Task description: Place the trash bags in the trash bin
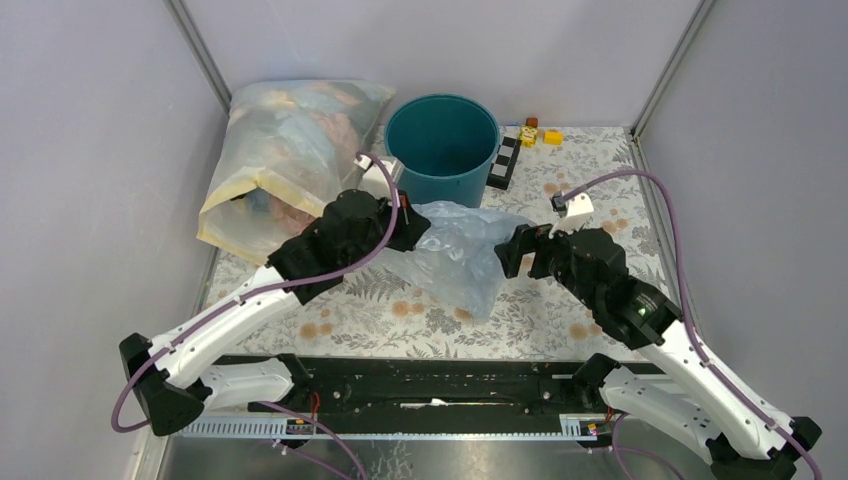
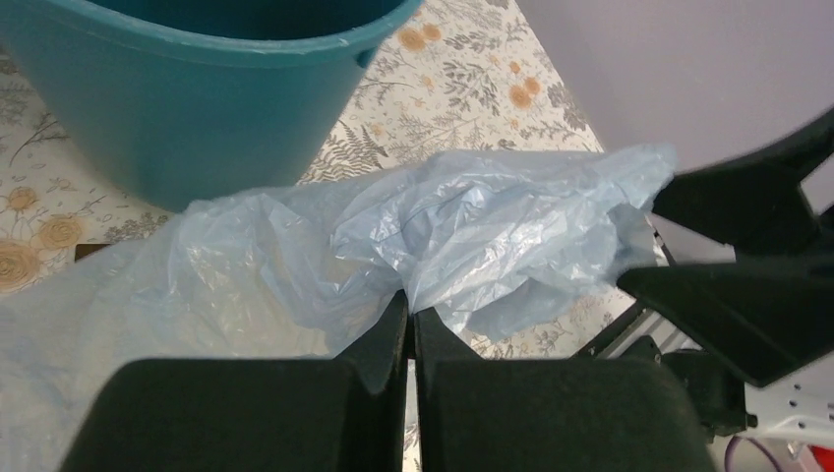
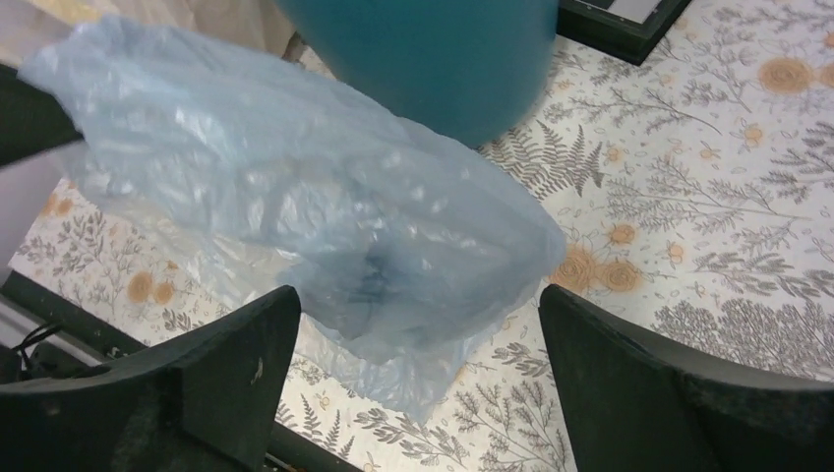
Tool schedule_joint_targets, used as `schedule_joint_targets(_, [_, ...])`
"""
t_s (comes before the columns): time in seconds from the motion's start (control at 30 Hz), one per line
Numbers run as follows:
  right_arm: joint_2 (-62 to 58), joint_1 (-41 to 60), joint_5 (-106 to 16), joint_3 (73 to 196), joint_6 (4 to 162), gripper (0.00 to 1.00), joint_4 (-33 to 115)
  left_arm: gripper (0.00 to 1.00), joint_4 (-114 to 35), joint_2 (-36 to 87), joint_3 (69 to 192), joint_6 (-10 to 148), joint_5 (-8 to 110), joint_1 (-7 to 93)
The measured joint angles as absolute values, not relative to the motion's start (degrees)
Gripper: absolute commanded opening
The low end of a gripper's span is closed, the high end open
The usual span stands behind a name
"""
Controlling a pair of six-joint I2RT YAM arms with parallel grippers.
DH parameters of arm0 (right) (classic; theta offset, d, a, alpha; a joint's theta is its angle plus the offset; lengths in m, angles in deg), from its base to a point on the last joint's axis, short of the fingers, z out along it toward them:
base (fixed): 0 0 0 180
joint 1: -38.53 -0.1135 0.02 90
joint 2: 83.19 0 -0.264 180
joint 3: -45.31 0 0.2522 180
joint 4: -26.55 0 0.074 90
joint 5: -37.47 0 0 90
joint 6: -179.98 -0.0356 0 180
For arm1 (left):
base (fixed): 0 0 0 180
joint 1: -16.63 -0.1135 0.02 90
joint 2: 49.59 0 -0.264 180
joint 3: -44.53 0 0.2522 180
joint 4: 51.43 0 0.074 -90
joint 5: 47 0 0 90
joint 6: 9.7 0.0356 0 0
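The pale blue trash bag (image 1: 463, 250) hangs crumpled between my two arms, just in front of the dark teal trash bin (image 1: 442, 148). My left gripper (image 1: 418, 226) is shut on the bag's left edge; in the left wrist view the film (image 2: 472, 231) bunches out from the closed gripper (image 2: 410, 307), with the bin (image 2: 197, 108) close behind. My right gripper (image 1: 513, 255) is open at the bag's right end. In the right wrist view the bag (image 3: 325, 216) hangs above and between the gripper's (image 3: 418, 320) spread fingers, untouched, with the bin (image 3: 433, 59) beyond.
A large cloudy yellow-edged bag (image 1: 285, 160) stuffed with items lies left of the bin. A black-and-white strip (image 1: 505, 162) and small yellow and red blocks (image 1: 538, 133) lie right of the bin. The floral cloth (image 1: 560, 320) covers the table; walls close in on both sides.
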State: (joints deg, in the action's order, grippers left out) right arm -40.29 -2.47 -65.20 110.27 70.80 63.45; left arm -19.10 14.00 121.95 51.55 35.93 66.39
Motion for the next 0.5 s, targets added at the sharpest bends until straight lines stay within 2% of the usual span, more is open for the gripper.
schedule_joint_targets(0.23, [-48.1, -2.47, -60.57, 101.27, 71.76, 1.0, 59.42, 0.0, -18.01, 13.85, 121.99, 48.6, 41.31, 59.48])
schedule_joint_targets(0.5, [-49.17, -2.47, -56.41, 91.65, 69.73, 1.0, 53.46, 0.0, -19.89, 12.82, 116.35, 46.5, 47.71, 52.16])
